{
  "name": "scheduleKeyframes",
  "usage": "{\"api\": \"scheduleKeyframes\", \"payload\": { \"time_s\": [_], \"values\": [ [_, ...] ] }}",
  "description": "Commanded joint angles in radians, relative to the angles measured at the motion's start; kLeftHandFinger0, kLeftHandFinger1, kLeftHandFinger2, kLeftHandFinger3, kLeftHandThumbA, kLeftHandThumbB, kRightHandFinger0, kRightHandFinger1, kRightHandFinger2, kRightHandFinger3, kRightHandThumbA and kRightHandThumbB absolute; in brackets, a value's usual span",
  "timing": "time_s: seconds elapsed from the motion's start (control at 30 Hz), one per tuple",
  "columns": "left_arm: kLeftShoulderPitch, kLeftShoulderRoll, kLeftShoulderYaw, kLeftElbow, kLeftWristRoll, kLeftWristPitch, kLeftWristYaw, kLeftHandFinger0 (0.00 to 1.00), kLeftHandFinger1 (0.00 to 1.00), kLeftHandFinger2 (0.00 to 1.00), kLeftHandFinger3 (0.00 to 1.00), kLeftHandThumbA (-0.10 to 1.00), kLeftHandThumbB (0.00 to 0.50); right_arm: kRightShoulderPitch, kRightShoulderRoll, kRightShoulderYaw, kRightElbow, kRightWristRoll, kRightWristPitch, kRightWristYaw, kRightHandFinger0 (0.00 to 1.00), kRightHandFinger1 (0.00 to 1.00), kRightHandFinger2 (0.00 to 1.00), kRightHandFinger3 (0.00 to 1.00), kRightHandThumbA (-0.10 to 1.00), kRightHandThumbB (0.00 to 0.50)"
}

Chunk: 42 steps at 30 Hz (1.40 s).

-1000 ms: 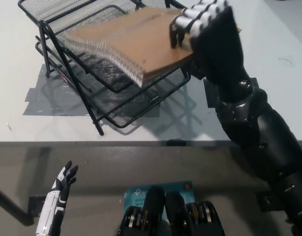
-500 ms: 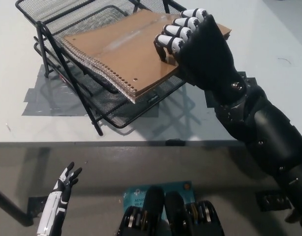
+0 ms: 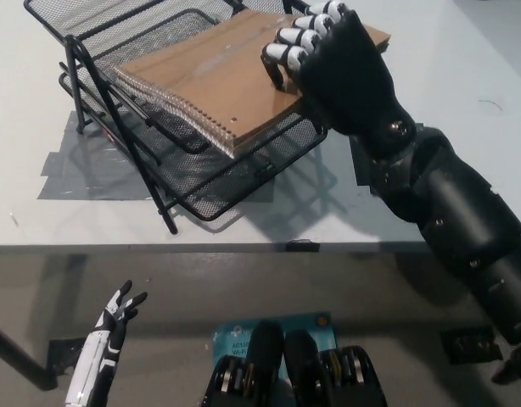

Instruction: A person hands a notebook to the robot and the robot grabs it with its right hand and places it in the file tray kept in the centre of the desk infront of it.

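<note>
The notebook (image 3: 222, 72) has slid farther into the file tray (image 3: 211, 197), still clenched by the right robot hand (image 3: 328, 59); release remains. Left robot hand (image 3: 116, 315) rests low, fingers spread.

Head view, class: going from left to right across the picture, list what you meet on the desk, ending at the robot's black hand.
Grey tape patch → black mesh file tray → brown spiral notebook → right hand, holding the notebook's right edge.
</note>
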Motion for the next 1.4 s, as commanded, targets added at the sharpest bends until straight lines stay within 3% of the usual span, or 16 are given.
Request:
{"api": "scheduleKeyframes", "payload": {
  "time_s": [0.0,0.07,0.13,0.23,0.33,0.37,0.57,0.77,0.83,0.9,0.97,1.03,1.07,1.13,1.3,1.37],
  "values": [
    [-0.004,0.021,-0.014,-0.034,0.008,-0.037,-0.007,1.00,0.97,0.88,1.00,1.00,0.332,-0.147,0.012,-0.023,0.046,0.011,0.031,-0.131,0.00,0.00,0.01,0.25,0.83,0.000],
    [-0.004,0.021,-0.015,-0.035,0.010,-0.037,-0.004,1.00,0.97,0.88,1.00,1.00,0.335,-0.168,0.019,-0.023,0.090,0.024,0.020,-0.145,0.00,0.00,0.00,0.24,0.86,0.000],
    [-0.006,0.021,-0.014,-0.037,0.008,-0.037,-0.005,1.00,0.96,0.87,1.00,1.00,0.322,-0.187,0.030,-0.031,0.121,0.041,0.027,-0.141,0.00,0.00,0.00,0.11,0.98,0.000],
    [-0.012,0.023,-0.015,-0.033,0.006,-0.037,-0.008,1.00,0.96,0.86,1.00,1.00,0.318,-0.207,0.040,-0.040,0.143,0.051,0.042,-0.154,0.00,0.00,0.00,0.00,0.91,0.000],
    [-0.016,0.022,-0.016,-0.030,-0.002,-0.037,-0.013,1.00,0.96,0.85,1.00,1.00,0.329,-0.217,0.052,-0.059,0.157,0.076,0.040,-0.155,0.00,0.00,0.03,0.01,0.90,0.000],
    [-0.016,0.022,-0.017,-0.034,-0.009,-0.037,-0.019,1.00,0.96,0.84,1.00,1.00,0.335,-0.219,0.057,-0.067,0.158,0.084,0.039,-0.156,0.00,0.00,0.03,0.11,0.91,0.000],
    [-0.019,0.026,-0.022,-0.036,0.018,-0.037,-0.001,0.99,0.93,0.83,1.00,1.00,0.324,-0.230,0.079,-0.093,0.169,0.098,0.045,-0.180,0.00,0.00,0.02,0.02,0.97,0.000],
    [-0.025,0.023,-0.016,-0.037,-0.011,-0.037,-0.017,1.00,0.93,0.82,1.00,1.00,0.331,-0.231,0.092,-0.090,0.191,0.087,0.045,-0.205,0.00,0.00,0.01,0.00,0.88,0.026],
    [-0.024,0.021,-0.017,-0.042,-0.012,-0.037,-0.019,0.99,0.93,0.82,1.00,1.00,0.333,-0.216,0.100,-0.064,0.202,0.055,0.065,-0.214,0.00,0.00,0.06,0.11,0.95,0.000],
    [-0.028,0.020,-0.019,-0.041,0.000,-0.037,-0.012,0.99,0.92,0.80,1.00,1.00,0.336,-0.203,0.108,-0.023,0.233,0.025,0.051,-0.249,0.00,0.00,0.04,0.16,0.87,0.000],
    [-0.028,0.017,-0.016,-0.042,0.012,-0.025,-0.007,0.98,0.91,0.80,1.00,1.00,0.348,-0.177,0.124,0.022,0.255,-0.011,0.065,-0.272,0.00,0.00,0.04,0.01,0.90,0.000],
    [-0.028,0.017,-0.017,-0.043,0.010,-0.028,-0.007,0.98,0.91,0.80,1.00,1.00,0.327,-0.168,0.129,0.049,0.268,-0.024,0.069,-0.283,0.00,0.00,0.03,0.00,0.84,0.000],
    [-0.026,0.016,-0.019,-0.044,0.012,-0.032,-0.006,0.97,0.90,0.79,1.00,1.00,0.321,-0.156,0.130,0.068,0.274,-0.030,0.064,-0.281,0.00,0.00,0.04,0.08,0.81,0.000],
    [-0.019,0.014,-0.020,-0.046,0.020,-0.034,-0.004,1.00,0.91,0.80,1.00,1.00,0.346,-0.130,0.133,0.126,0.295,-0.047,0.063,-0.273,0.00,0.00,0.01,0.02,0.69,0.000],
    [-0.019,0.007,-0.015,-0.049,-0.010,-0.011,-0.012,1.00,0.91,0.81,1.00,1.00,0.392,-0.102,0.148,0.265,0.392,-0.128,0.111,-0.296,0.00,0.00,0.00,0.00,0.79,0.002],
    [-0.020,0.009,-0.016,-0.048,-0.005,-0.017,-0.010,1.00,0.91,0.80,1.00,1.00,0.390,-0.101,0.154,0.300,0.429,-0.137,0.121,-0.330,0.00,0.00,0.00,0.00,0.75,0.030]
  ]
}}
